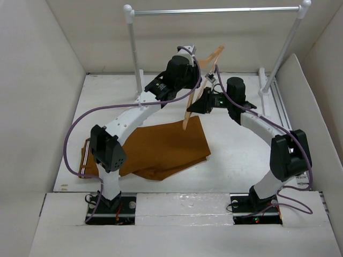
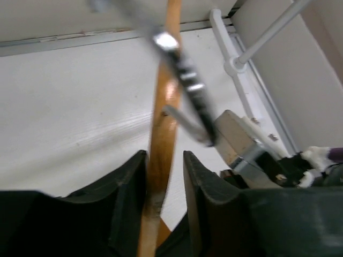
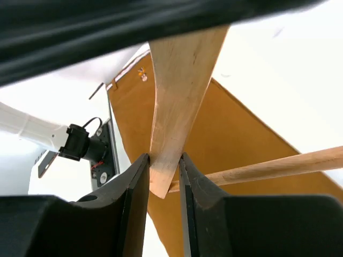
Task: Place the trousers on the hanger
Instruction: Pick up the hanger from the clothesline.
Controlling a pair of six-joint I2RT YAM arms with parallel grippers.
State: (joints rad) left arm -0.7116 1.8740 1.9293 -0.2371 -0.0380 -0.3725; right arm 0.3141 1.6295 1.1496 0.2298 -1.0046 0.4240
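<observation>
Trousers [image 1: 166,147]: flat on the table [image 1: 236,155], folded. They run from the near-left corner out to mid-table, long axis roughly parallel to the near edge. Not on the hanger yet.

Left gripper [image 2: 164,155]: raised over the far middle of the table, jaws drawn in close on either side of the hanger's wood. A sliver of gap shows on one side, so cannot tell whether it has a firm pinch. The blurred metal hook [image 2: 187,115] sits just beyond the fingers.

Hanger [image 1: 187,116]: off the table, tilted steeply. Its long axis runs from high at far right to low at near left, and the low tip hangs over the far edge of the trousers. Crossbar [image 3: 268,166] juts off to one side.

Right gripper [image 3: 163,158]: narrow, clamped on the lower tip of the hanger's shoulder.

Judgement: the cloth lies below and to the near left of both claws. The left arm is nearer to it, its forearm already crossing above it.
</observation>
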